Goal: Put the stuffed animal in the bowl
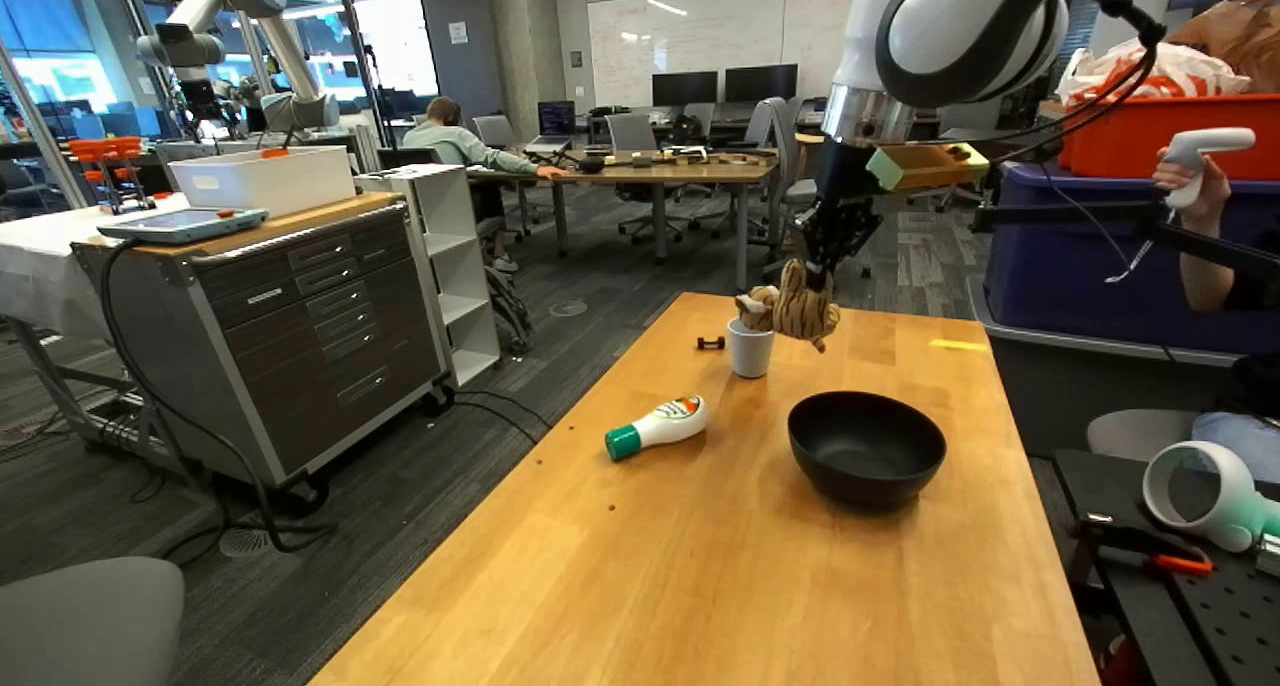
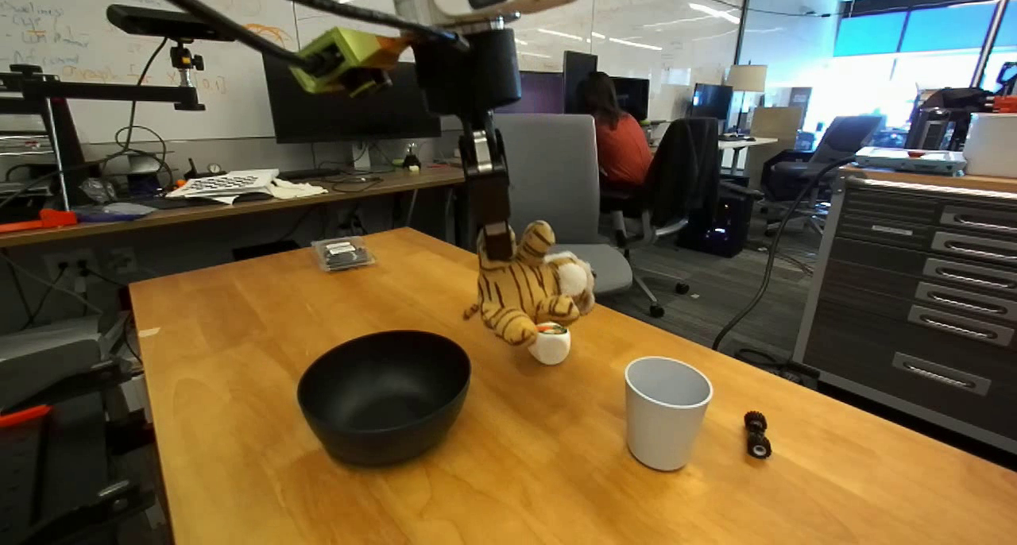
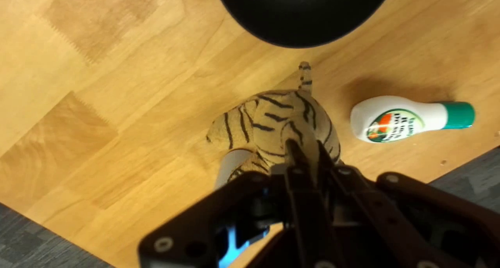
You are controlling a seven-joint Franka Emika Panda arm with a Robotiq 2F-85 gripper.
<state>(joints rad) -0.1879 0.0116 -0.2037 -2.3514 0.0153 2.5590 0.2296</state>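
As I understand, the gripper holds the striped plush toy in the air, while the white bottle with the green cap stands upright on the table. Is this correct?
Not quite: the white bottle lies on its side on the table, as the wrist view shows. The gripper does hold the striped plush toy in the air.

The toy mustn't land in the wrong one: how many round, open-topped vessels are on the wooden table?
2: in an exterior view, the bowl lower left of the toy, the cup lower right. Others may be hidden.
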